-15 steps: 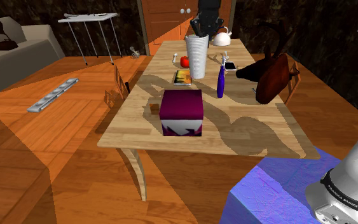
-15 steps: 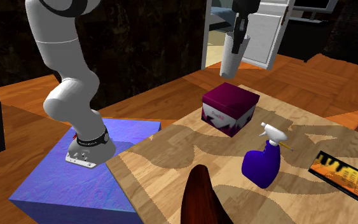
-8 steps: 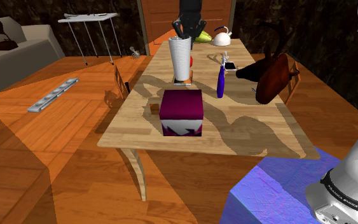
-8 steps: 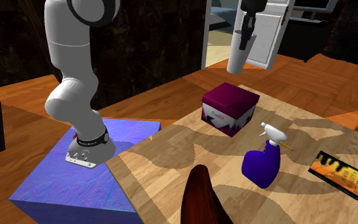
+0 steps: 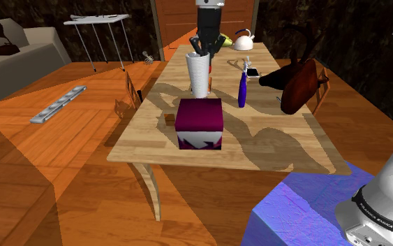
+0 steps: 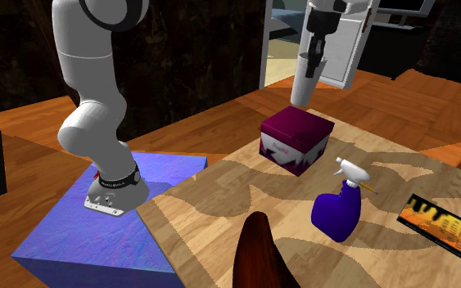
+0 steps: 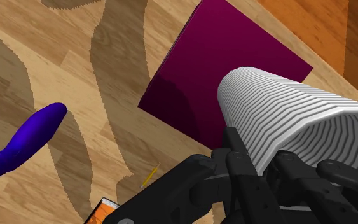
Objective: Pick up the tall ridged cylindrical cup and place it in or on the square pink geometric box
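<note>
— What has the gripper (image 7: 260, 159) got?
— It pinches the rim of the white ridged cup (image 5: 199, 73), which hangs upright.
— And where is the cup?
— Up off the bench (image 5: 271, 143), its base over the magenta box (image 6: 296, 139). A blue spray bottle (image 6: 339, 209) stands near the box, not touching it.

light wooden table (image 5: 271, 150): long, on orange plank floor | blue spray bottle with white trigger (image 5: 242, 92): upright, mid-table | white kettle (image 5: 243, 42): table's far end | orange-and-black book (image 6: 449, 233): flat on table | grey slotted tray (image 5: 58, 103): on floor, shoulder view's left | beige sofa (image 5: 13, 52): far left
</note>
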Tool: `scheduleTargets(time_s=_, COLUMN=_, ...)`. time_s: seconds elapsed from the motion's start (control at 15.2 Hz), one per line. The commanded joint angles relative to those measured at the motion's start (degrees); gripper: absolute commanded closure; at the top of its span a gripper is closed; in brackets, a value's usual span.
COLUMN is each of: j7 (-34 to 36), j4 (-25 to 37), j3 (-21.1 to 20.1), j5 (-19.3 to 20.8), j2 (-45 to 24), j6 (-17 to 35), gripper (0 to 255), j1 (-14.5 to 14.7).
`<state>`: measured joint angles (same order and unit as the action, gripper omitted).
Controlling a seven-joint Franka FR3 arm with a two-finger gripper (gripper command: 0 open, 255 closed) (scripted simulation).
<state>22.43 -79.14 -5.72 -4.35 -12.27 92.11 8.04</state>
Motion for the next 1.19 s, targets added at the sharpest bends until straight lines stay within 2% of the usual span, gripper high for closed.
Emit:
scheduleTargets(time_s=0.0, j7=-0.1, j4=-2.2, j3=0.0, j5=0.0, j2=0.4, j6=1.8, gripper=255, j1=0.0)
scheduleTargets(time_s=0.66, j7=-0.8, j4=-11.2, j3=0.0, j5=-0.2, j2=1.3, j6=9.9, gripper=255, j1=0.0)
scheduleTargets(time_s=1.12, j7=-0.8, j4=-11.7, j3=0.0, j5=-0.2, j2=1.3, j6=10.4, gripper=255, j1=0.0)
